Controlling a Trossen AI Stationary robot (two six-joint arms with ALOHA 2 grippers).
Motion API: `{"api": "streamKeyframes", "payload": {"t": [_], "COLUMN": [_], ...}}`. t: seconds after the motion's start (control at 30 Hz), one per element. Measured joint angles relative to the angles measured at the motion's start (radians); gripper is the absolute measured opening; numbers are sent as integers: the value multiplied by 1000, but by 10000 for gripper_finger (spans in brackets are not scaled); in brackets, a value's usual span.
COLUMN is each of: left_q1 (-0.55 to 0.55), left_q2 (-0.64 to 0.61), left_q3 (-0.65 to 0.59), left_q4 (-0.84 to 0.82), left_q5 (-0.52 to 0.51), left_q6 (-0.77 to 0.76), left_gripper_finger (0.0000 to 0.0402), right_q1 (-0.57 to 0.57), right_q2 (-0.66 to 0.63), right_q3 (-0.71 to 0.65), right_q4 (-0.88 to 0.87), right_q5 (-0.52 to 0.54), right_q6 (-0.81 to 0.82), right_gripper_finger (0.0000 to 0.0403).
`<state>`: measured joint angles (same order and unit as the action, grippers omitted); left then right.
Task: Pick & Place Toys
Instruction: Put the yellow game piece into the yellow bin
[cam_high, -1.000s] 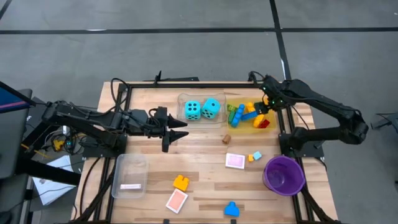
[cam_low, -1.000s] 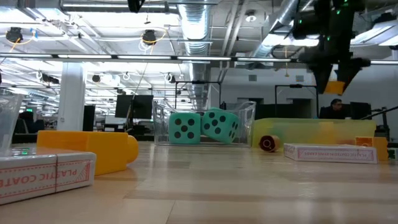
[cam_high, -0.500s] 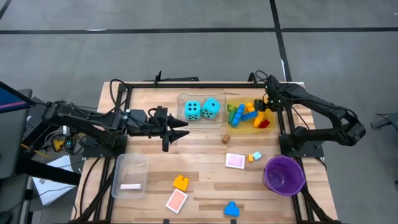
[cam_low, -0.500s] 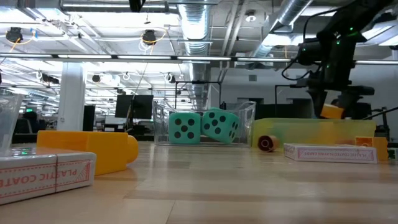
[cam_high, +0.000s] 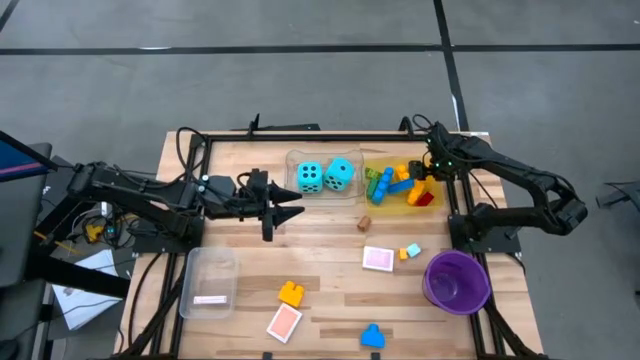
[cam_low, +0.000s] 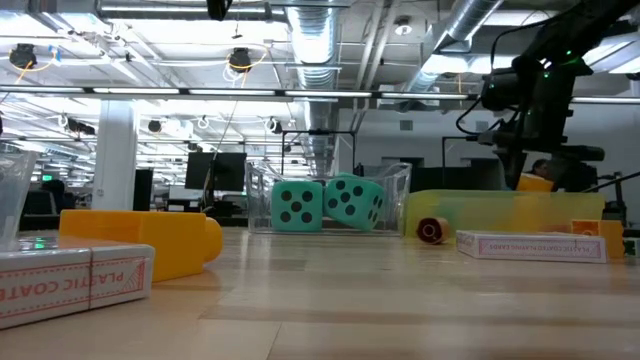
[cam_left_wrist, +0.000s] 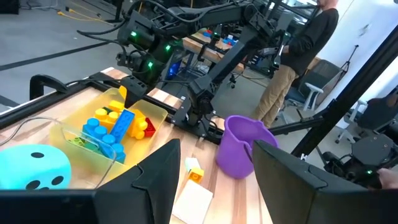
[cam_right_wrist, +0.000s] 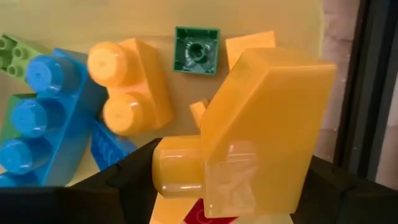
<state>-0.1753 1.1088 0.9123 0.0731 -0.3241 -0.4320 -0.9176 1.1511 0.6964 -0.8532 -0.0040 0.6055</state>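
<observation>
Right wrist view: right pincer (cam_right_wrist: 249, 205) clamps orange brick (cam_right_wrist: 249, 130) over yellow tray (cam_high: 400, 203) of bricks | left pincer (cam_high: 285, 212) part-open, holding nothing, beside dice (cam_high: 325, 176) on worktop (cam_high: 330, 300)

The right hand (cam_high: 431, 178), closed on a chunky orange-yellow plastic brick (cam_right_wrist: 261, 124), has come down over the yellow rectangular tray (cam_high: 398, 205) of bricks near the worktop's far right corner. A second ago, in the low view, the hand hung high with the brick well above the tray's rim; now the brick (cam_low: 535, 183) sits just above that rim. In the high view the right arm has shifted only slightly, and the hand has stayed over the tray's right end.
</observation>
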Motion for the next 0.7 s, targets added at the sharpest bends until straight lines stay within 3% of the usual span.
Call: {"api": "streamKeyframes", "payload": {"t": [0.7], "left_q1": [0], "left_q2": [0], "left_q3": [0], "left_q4": [19], "left_q5": [1], "left_q6": [0], "left_gripper_finger": [195], "right_q1": [0], "right_q2": [0], "right_q3": [0], "right_q4": [67], "right_q5": [-22], "right_q6": [-6], "right_gripper_finger": [285]}}
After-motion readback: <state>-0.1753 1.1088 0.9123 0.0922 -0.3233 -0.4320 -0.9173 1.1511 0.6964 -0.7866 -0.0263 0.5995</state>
